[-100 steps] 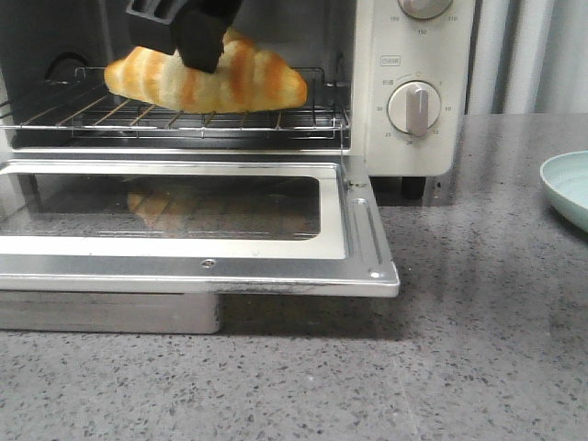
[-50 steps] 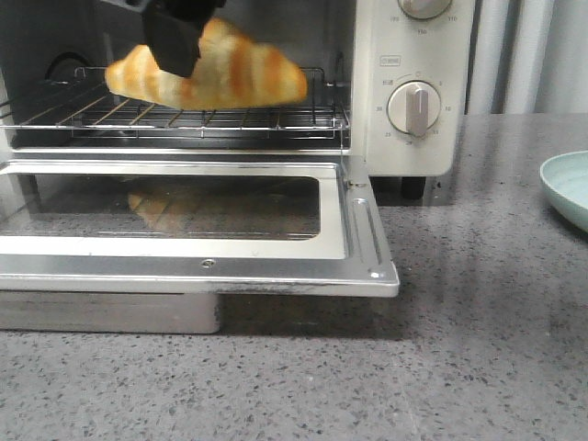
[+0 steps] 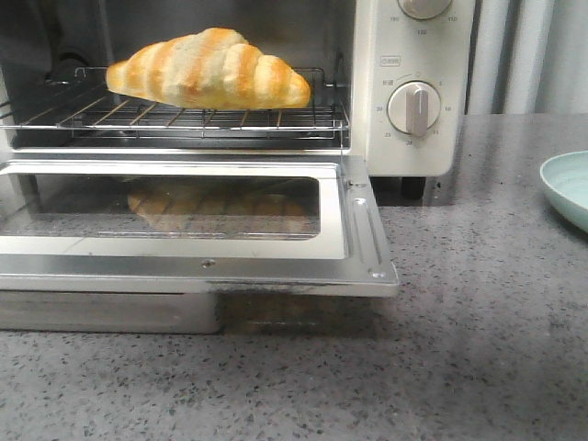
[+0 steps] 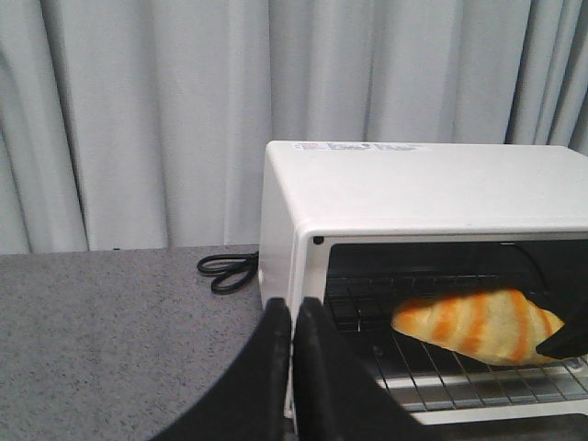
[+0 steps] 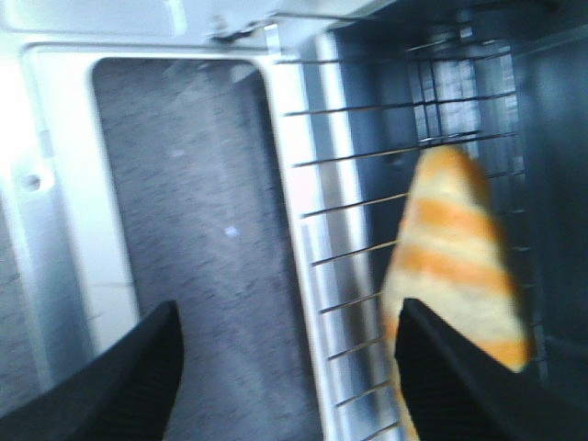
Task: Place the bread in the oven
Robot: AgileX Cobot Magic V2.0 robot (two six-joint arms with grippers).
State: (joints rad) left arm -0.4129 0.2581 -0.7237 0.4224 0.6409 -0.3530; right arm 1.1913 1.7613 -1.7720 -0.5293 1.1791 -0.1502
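Observation:
The bread point(image 3: 209, 69), a golden-brown striped roll, lies on the wire rack point(image 3: 184, 118) inside the cream-white oven point(image 3: 409, 92), whose glass door point(image 3: 184, 216) hangs open and flat. A blurred part of a gripper shows at the upper left of the front view. In the left wrist view my left gripper point(image 4: 292, 317) is shut and empty, beside the oven's point(image 4: 413, 188) left front corner, with the bread point(image 4: 478, 322) on the rack beyond it. In the blurred right wrist view my right gripper point(image 5: 289, 322) is open and empty above the door's point(image 5: 175, 184) hinge edge, apart from the bread point(image 5: 455, 257).
A pale green plate point(image 3: 568, 188) sits at the right edge of the grey speckled counter point(image 3: 459, 367). Round dials point(image 3: 414, 107) are on the oven's right panel. A black cord point(image 4: 225, 271) lies coiled to the left of the oven, before grey curtains point(image 4: 138, 119).
The right gripper has let go of the bread and moved to the upper left of the front view. The bread now rests freely on the rack, settled slightly.

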